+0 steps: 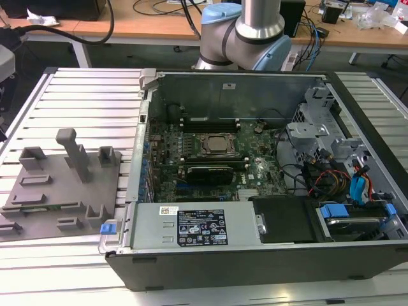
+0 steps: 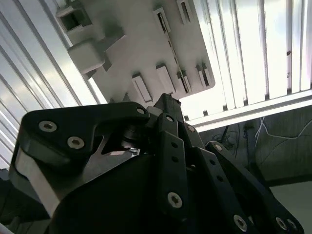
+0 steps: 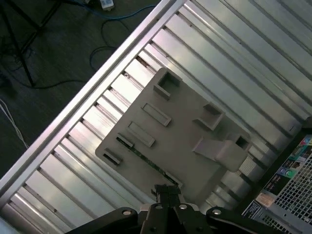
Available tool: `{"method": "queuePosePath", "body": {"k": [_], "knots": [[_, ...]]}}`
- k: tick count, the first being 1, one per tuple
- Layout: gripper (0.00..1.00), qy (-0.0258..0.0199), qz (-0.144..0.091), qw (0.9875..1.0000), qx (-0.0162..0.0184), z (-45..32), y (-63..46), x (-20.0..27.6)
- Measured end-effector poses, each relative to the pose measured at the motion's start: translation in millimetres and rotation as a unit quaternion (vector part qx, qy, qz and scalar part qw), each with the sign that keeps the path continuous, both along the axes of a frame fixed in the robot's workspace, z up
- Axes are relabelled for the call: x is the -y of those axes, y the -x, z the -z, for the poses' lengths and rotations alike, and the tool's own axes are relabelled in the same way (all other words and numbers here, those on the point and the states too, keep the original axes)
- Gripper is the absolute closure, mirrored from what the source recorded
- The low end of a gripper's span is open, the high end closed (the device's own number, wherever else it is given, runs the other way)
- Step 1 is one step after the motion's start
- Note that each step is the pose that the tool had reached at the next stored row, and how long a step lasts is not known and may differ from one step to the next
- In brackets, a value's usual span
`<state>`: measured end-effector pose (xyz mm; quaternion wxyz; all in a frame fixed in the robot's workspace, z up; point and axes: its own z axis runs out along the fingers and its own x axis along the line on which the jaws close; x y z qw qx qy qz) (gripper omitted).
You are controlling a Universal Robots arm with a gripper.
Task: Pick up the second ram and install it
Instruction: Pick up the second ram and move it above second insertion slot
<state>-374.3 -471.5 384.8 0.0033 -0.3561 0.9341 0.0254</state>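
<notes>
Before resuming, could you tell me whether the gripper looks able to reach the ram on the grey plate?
Probably yes: the shut gripper hangs above the plate, and nothing lies over the ram in its slot.

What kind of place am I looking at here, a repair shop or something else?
Probably a robotics lab or test bench. A robot arm stands behind an open desktop computer on a slotted aluminium table, a grey fixture plate lies beside it, and cable-strewn desks line the back.

Printed label (image 1: 202, 227) on power supply (image 1: 150, 231), text apparently illegible
</notes>
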Motion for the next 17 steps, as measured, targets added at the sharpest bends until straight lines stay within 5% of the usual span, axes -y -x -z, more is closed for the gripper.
{"method": "queuePosePath", "body": {"k": [9, 17], "knots": [[0.89, 0.0000, -0.050, 0.9988, 0.0000, 0.0, 0.0, 0.0], [0.89, 0.0000, -0.105, 0.9945, 0.0000, 0.0, 0.0, 0.0]]}}
